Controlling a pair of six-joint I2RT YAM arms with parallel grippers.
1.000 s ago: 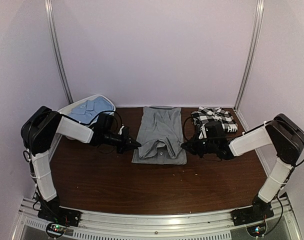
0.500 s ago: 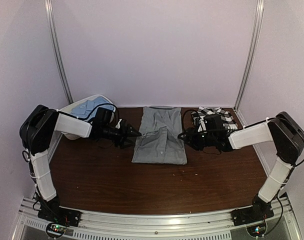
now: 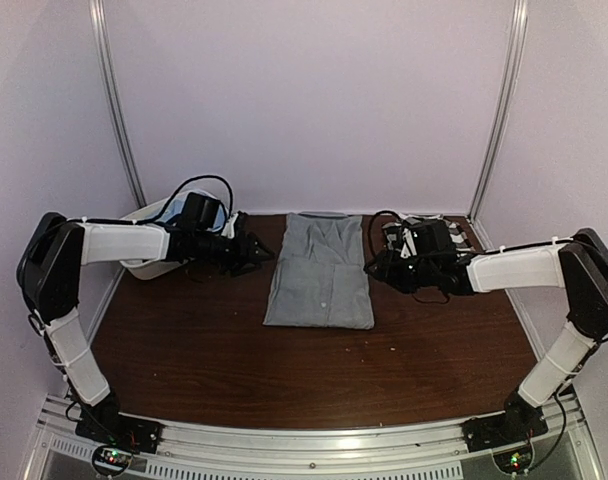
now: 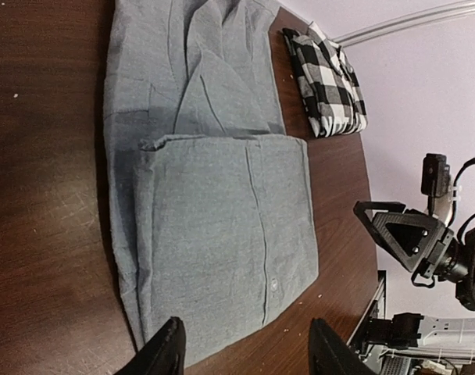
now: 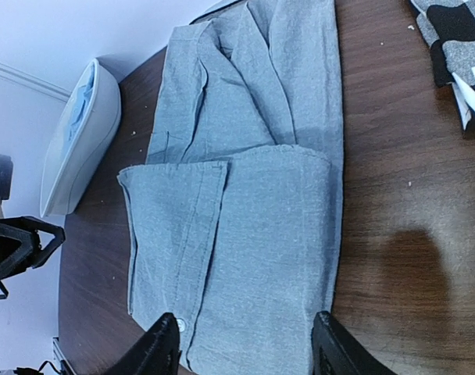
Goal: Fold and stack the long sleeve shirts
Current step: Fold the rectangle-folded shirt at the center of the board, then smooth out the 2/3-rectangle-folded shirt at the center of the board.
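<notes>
Spread wide, the right pincer [image 5: 245, 350] faces the folded grey shirt [image 5: 245, 195], white tub [image 5: 77, 141] beyond it

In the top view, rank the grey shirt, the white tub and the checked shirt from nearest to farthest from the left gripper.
1. Grey shirt, just right of the left gripper.
2. White tub, back left, by the arm.
3. Checked shirt, back right.
</notes>
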